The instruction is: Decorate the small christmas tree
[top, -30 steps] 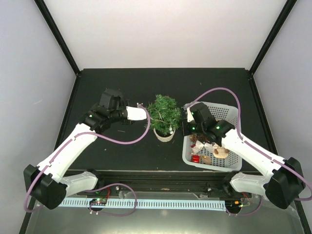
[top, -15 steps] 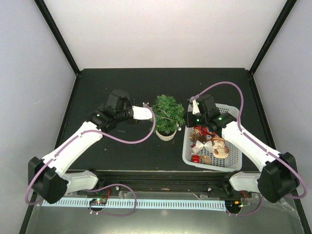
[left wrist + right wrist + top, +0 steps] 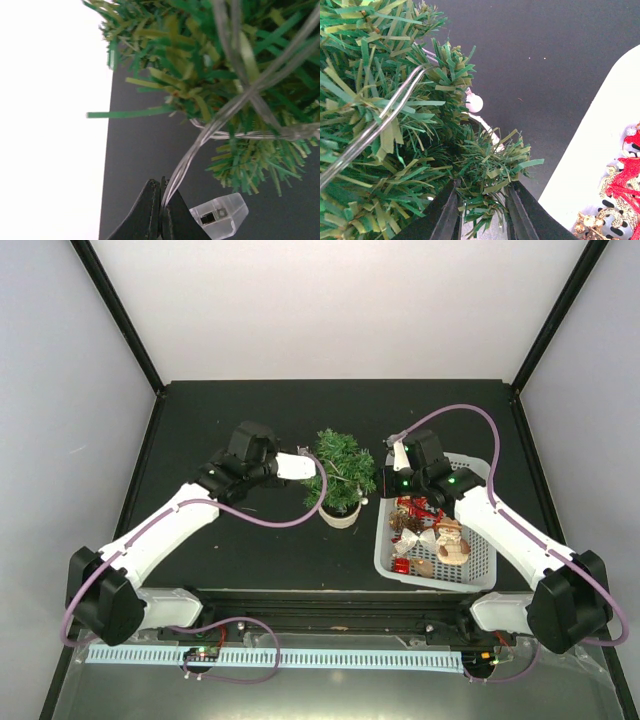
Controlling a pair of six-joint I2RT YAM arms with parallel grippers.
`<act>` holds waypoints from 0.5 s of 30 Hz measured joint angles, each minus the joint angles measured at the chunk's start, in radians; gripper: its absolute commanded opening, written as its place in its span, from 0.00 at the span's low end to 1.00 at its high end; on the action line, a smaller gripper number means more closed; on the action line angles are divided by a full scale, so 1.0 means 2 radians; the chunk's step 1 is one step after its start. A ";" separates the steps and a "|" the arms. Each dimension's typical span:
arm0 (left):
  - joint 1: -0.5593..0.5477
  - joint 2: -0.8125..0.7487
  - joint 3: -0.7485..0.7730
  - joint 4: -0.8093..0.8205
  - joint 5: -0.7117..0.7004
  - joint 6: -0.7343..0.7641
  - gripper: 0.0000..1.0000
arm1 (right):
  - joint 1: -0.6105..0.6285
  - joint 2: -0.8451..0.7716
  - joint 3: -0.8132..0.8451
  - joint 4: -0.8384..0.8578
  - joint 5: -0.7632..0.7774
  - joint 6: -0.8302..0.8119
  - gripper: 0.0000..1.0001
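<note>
Black table (image 3: 200,420); arms (image 3: 160,530) outstretched toward tree (image 3: 340,468)

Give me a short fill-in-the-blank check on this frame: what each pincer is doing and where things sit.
1. The left pincer is shut on a thin clear ____ that runs up into the small christmas tree.
2. The right pincer stands ____, with a tuft of tree needles between its fingers.
3. In the top view, the white basket of ornaments sits to the ____ of the tree.

Missing words: wire; open; right.
</note>
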 measured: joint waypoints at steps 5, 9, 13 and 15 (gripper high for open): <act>-0.002 -0.007 -0.005 0.039 -0.019 0.017 0.02 | 0.000 0.002 0.000 0.005 -0.008 0.000 0.27; -0.003 -0.010 -0.023 0.084 -0.024 0.021 0.02 | 0.000 0.006 0.000 0.008 -0.015 0.000 0.27; -0.004 -0.007 -0.049 0.121 -0.024 0.019 0.02 | 0.000 0.006 0.000 0.012 -0.019 0.000 0.27; -0.007 -0.005 -0.060 0.138 -0.023 0.014 0.02 | 0.000 0.006 0.000 0.014 -0.021 0.000 0.27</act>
